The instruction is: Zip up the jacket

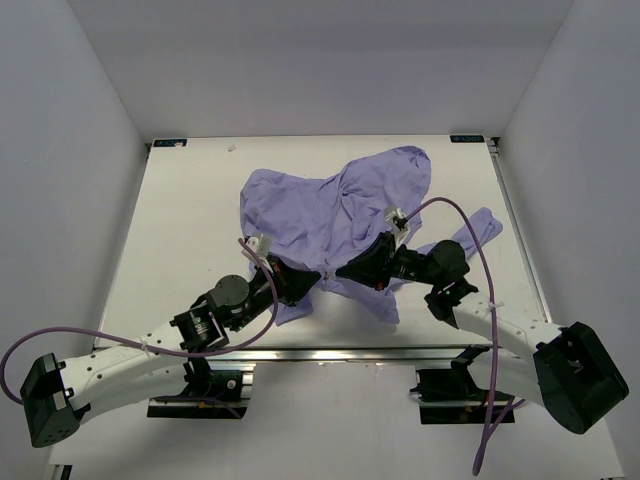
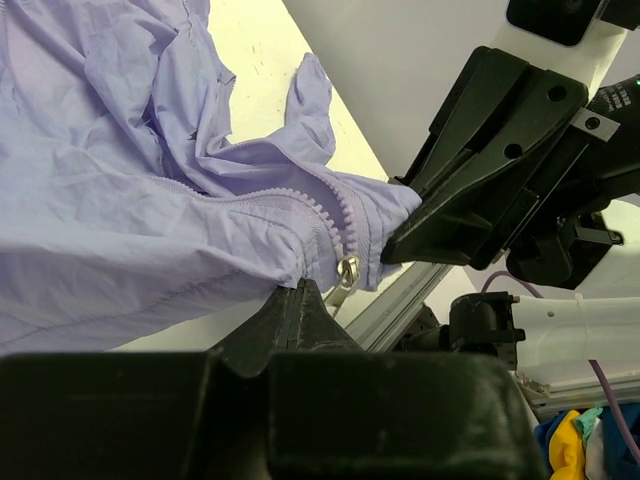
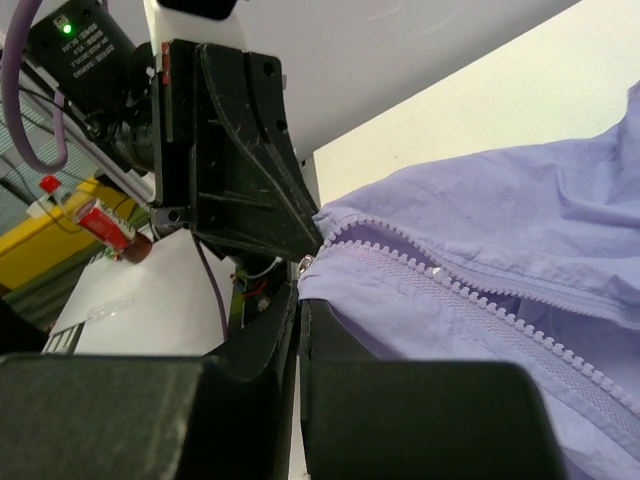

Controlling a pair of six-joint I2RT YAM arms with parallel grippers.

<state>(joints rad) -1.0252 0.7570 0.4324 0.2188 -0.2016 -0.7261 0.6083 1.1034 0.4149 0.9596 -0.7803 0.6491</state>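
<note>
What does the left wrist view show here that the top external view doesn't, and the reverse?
Only the left wrist view: the zipper teeth and the metal slider, up close at the hem. Only the top external view: the whole jacket lying crumpled on the table. Both: the right gripper and left gripper meeting at the near hem, each shut on the fabric.

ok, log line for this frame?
left gripper: shut on jacket hem | right gripper: shut on hem | zipper slider: at hem | zip: not yet closed
</note>
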